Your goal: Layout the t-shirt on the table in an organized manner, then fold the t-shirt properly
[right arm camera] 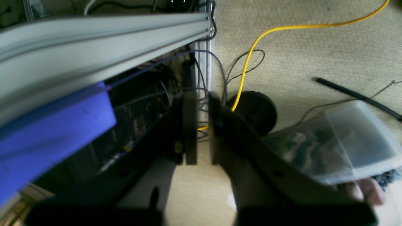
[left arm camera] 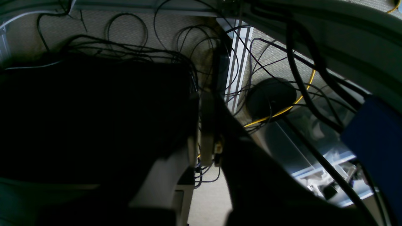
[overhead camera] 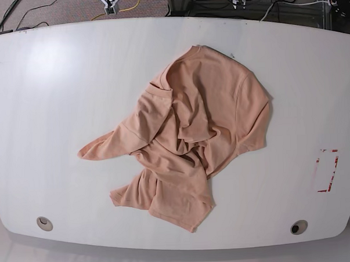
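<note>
Lying crumpled near the middle of the worktop (overhead camera: 57,84), the t-shirt (overhead camera: 187,136) is a peach heap with folds bunched at its centre, one sleeve-like flap pointing toward the left of the base view and another loose corner reaching toward the near edge. We see its ribbed neck edge turned up on the upper left of the heap; no print shows on the visible side. Around it the glossy white worktop carries a red tape rectangle (overhead camera: 328,171) well apart to the right of the garment, and two round grommets (overhead camera: 44,223) near the front edge, one toward each front corner. Only the gripper tips of both arms appear in the base view, at its top edge. Our left gripper (left arm camera: 207,125) hangs off the worktop, over carpet (left arm camera: 207,201) and a tangle of black cables (left arm camera: 132,50), with its fingers drawn close together, a thin slit between them and nothing in it. Our right gripper (right arm camera: 202,125) is likewise off the worktop, its two dark fingers (right arm camera: 190,125) parallel with a narrow gap and nothing held. Beyond it we see a yellow cable (right arm camera: 251,56) on the carpet, a black round base (right arm camera: 254,110), a clear plastic bin (right arm camera: 339,144) and a blue block (right arm camera: 53,131) under an aluminium rail (right arm camera: 94,40).
</note>
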`<action>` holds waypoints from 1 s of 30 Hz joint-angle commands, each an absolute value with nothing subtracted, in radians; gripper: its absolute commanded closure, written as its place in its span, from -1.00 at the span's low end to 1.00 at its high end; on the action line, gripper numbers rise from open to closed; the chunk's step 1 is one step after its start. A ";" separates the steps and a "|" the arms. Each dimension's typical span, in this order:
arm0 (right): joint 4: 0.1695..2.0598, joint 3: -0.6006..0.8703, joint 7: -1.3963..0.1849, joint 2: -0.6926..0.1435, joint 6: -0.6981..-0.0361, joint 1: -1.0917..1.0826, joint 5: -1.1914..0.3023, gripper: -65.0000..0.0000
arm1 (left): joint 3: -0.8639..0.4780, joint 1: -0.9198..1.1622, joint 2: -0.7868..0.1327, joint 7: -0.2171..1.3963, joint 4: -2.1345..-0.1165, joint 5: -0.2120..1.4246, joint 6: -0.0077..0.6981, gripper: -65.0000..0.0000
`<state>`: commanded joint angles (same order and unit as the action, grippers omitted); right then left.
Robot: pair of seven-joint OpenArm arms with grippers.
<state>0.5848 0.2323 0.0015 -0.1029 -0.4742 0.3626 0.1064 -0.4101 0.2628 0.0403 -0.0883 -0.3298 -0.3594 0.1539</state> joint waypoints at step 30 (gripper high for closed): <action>0.690 0.229 0.015 -0.103 -0.485 0.443 0.094 0.84 | -0.395 0.307 0.024 -0.118 -0.357 -0.354 0.158 1.00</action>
<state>0.6901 0.2288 0.0147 -0.1031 -0.4849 0.4430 0.0941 -0.3947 0.3069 0.0238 -0.1177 -0.3569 -0.3539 0.1578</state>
